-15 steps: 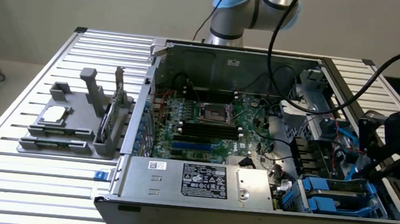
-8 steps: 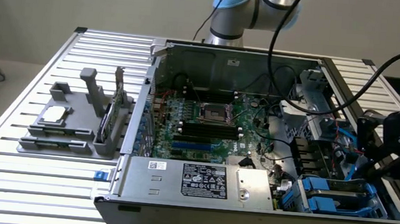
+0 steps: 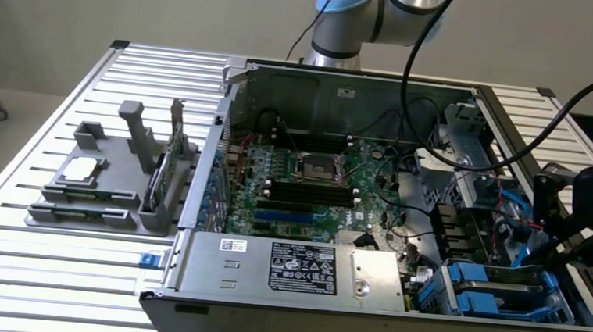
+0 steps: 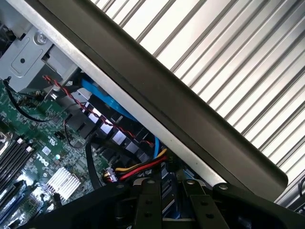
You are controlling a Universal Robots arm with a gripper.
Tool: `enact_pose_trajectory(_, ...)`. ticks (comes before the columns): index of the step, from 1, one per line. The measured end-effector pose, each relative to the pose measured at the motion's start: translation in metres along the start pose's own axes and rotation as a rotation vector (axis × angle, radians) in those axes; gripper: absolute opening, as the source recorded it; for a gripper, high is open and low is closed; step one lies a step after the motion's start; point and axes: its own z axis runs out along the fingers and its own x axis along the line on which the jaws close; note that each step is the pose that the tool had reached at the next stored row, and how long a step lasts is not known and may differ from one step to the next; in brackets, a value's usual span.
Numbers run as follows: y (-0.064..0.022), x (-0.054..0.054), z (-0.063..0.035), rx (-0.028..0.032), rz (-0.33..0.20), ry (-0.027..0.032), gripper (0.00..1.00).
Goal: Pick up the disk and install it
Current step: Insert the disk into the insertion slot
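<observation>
The disk [image 3: 499, 291], grey with a blue plastic carrier, lies in the drive bay at the front corner of the open computer case [image 3: 313, 81], on the exterior view's right. My black gripper [image 3: 563, 246] hangs right over that bay, at the disk's outer end. In the wrist view the two black fingers [image 4: 147, 202] stand close together with a strip of the blue carrier [image 4: 169, 193] between them, so the gripper [image 4: 170, 206] looks shut on the disk. Most of the disk is hidden below the fingers there.
The motherboard [image 3: 306, 182] fills the case floor, with the grey power supply box [image 3: 289, 271] at the front. Red, yellow and blue cables [image 4: 138, 167] run beside the bay under the case's side wall [image 4: 157, 95]. A grey fixture [image 3: 107, 192] holding a square chip [image 3: 79, 168] stands on the slatted table.
</observation>
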Motion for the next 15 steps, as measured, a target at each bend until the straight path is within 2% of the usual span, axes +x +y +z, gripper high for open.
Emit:
enact_pose_trajectory(3, -0.0003, -0.0003, 0.0, 0.0004, 0.0, -0.0001, 0.24)
enact_pose_trajectory(15, -0.001, -0.0012, 0.0001, 0.0146, 0.001, -0.0048, 0.24)
